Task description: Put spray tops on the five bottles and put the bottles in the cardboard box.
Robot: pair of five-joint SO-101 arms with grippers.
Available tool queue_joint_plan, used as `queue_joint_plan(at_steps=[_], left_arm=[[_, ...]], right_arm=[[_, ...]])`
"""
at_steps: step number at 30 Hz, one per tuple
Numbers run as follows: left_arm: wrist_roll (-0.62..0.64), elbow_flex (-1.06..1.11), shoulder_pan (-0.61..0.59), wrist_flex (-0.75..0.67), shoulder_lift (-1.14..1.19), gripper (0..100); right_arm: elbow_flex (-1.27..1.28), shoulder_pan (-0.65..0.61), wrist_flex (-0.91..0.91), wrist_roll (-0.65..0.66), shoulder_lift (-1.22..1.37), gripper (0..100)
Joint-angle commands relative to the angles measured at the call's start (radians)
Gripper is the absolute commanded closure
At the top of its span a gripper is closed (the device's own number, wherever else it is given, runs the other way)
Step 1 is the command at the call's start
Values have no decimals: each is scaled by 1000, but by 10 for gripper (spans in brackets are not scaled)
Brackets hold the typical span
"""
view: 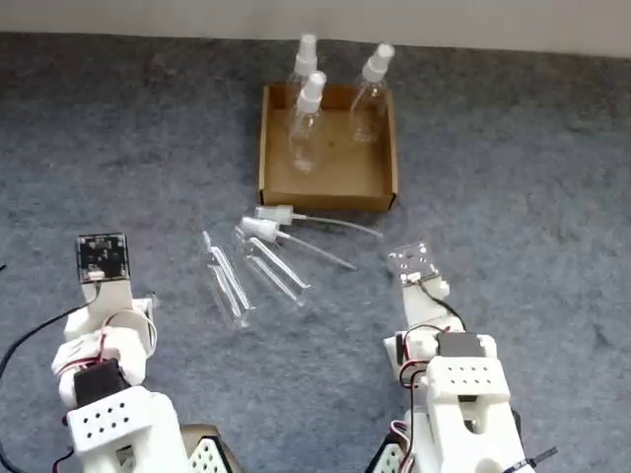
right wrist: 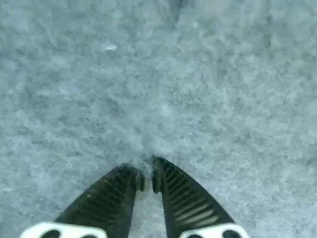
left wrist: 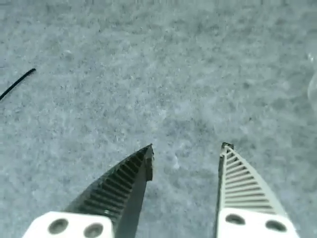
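Three clear bottles with white spray tops stand upright in the cardboard box (view: 266,158): one at the front left (view: 307,126), one behind it (view: 304,61), one at the right (view: 369,91). Two clear bottles without tops (view: 226,280) (view: 272,266) lie on the grey carpet in front of the box. Two loose spray tops (view: 278,214) (view: 262,231) with long tubes lie between them and the box. My left gripper (left wrist: 186,158) is open over bare carpet, left of the lying bottles. My right gripper (right wrist: 147,173) is shut over bare carpet, to their right.
The grey carpet (view: 513,197) covers the whole table. A thin black cable (left wrist: 17,82) lies on the carpet near my left gripper. A curved clear edge (left wrist: 312,87) of a bottle shows in the left wrist view.
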Motion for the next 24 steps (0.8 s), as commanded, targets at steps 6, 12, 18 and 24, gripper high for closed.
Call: queue_joint_plan(at_steps=[6, 12, 18, 24], left_arm=[[-9, 28, 15, -100, -5, 829], [-9, 48, 16, -106, -5, 829], [-17, 54, 64, -103, -5, 829], [-91, 67, 76, -101, -5, 832]], right_arm=[[10, -18, -30, -12, -5, 989], [-163, -58, 13, -18, 4, 985], [-515, -242, 213, -138, 8, 983], [-866, -444, 346, -181, 237, 842]])
